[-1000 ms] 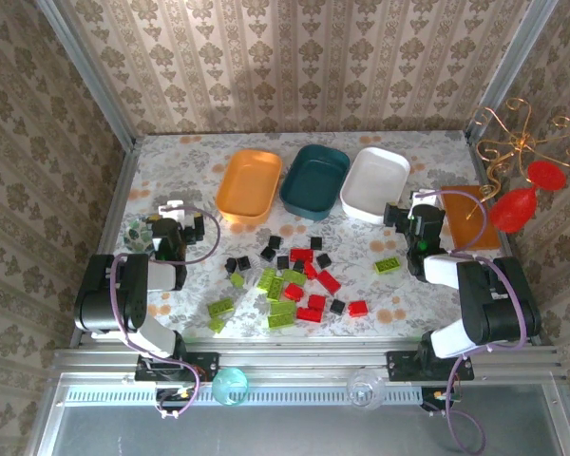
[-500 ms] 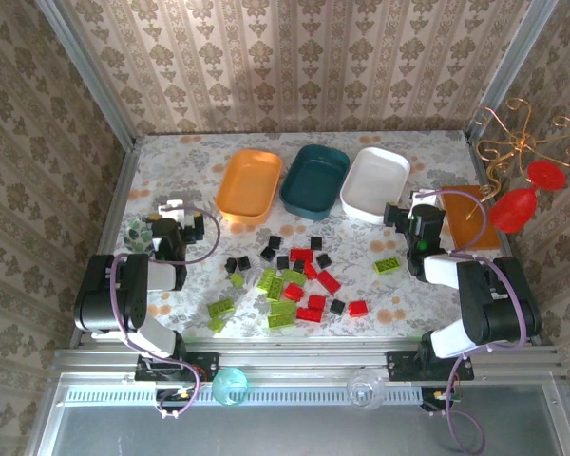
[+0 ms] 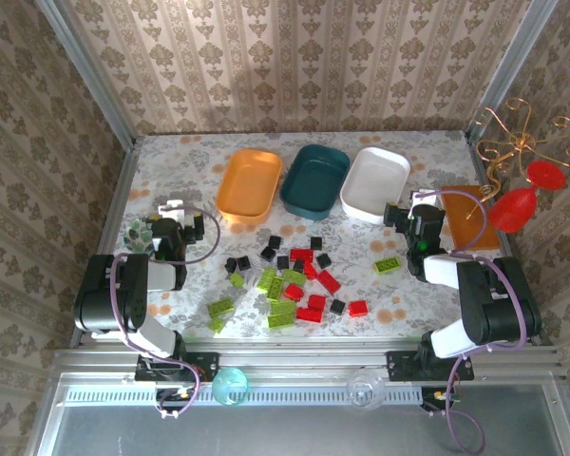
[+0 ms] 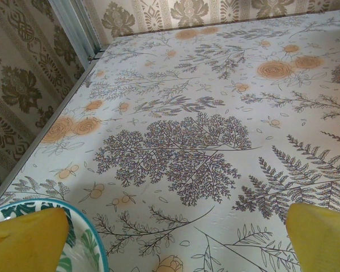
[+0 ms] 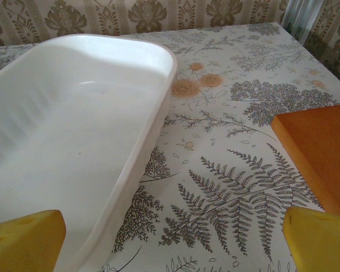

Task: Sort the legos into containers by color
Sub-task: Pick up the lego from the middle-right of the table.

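We've got the legos strewn in a loose heap across the middle of the worktop toward its near edge, black, red and lime all mixed and many touching. One lime brick sits apart toward the right edge. No brick is sorted yet: orange tub, teal tub and white tub line the far side, all bare. The left gripper hangs spread wide by the left edge, over a patterned bowl's rim. The right gripper, equally wide, hovers just beside the white tub's wall. The danger, we reckon: wide jaws in that crowd could catch two colours or scatter neighbours, and a swing could clip the tub.
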Robot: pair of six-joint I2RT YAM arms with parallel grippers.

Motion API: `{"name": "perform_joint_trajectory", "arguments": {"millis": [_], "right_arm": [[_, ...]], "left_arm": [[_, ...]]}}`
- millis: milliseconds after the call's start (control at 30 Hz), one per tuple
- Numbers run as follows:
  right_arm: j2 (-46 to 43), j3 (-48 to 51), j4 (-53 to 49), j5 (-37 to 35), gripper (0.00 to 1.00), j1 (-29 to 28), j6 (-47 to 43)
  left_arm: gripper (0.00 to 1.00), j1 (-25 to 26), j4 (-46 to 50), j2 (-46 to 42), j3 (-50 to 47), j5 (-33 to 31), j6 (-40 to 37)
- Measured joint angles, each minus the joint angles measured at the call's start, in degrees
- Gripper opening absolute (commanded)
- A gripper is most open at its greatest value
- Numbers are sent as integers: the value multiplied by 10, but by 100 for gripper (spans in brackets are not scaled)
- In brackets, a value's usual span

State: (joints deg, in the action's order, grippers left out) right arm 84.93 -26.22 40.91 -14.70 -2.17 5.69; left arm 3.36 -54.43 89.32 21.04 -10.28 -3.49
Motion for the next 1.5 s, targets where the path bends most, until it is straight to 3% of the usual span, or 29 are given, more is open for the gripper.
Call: {"name": "perform_joint_trajectory", "arguments": {"millis": [633, 967, 1133, 1267, 1367, 1500], "right_arm": [[-5, -3, -21, -2, 100, 1, 2], [-104, -77, -203, -56, 100, -8, 50], [-131, -131, -334, -101, 100, -18, 155], [-136, -176, -434, -64, 100, 8, 274], [-136, -180, -482, -22, 100, 14, 306], [-146, -180, -550, -3, 100, -19, 315]], "left_arm": [[100, -11, 3, -5, -1, 17, 0], [100, 38, 105, -179, 9, -89, 13], [100, 38, 113, -229, 8, -166, 116], [100, 26, 131, -296, -20, -197, 307], [100, -29, 164, -332, -40, -163, 427], [100, -64, 185, -341, -40, -89, 497]]}}
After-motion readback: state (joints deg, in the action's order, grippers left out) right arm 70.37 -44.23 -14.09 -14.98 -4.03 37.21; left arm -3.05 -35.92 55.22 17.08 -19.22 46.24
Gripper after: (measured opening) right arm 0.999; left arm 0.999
